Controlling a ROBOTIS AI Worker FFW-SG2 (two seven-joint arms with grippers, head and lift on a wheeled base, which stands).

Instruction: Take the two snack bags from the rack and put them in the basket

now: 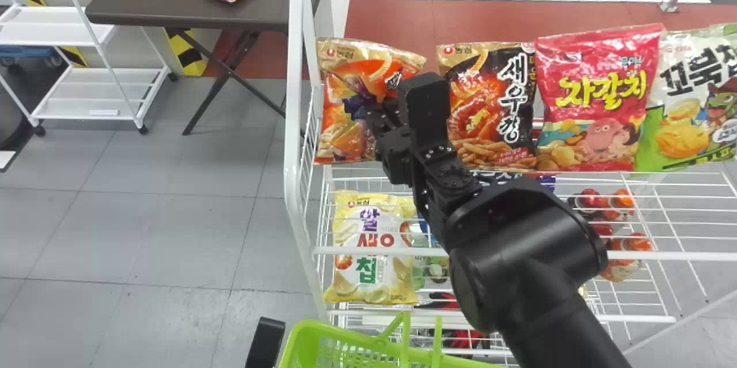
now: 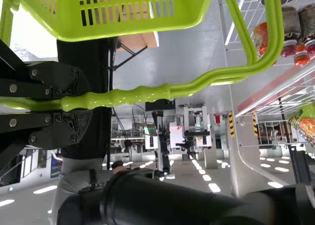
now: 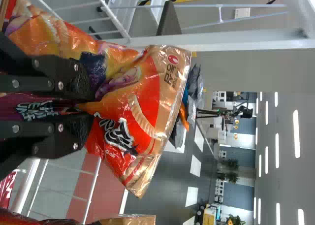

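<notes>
Your right gripper (image 1: 377, 113) has its fingers pinched on the orange snack bag (image 1: 335, 103) at the rack's (image 1: 293, 126) left end; your left gripper's (image 1: 267, 342) fingers close around the green basket's (image 1: 305, 333) handle (image 2: 142, 94).

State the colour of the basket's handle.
The handle is bright lime green, seen best in the left wrist view.

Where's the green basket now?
The basket is at the head view's bottom edge, near the middle, below the yellow snack bag, its handle in the left gripper.
</notes>
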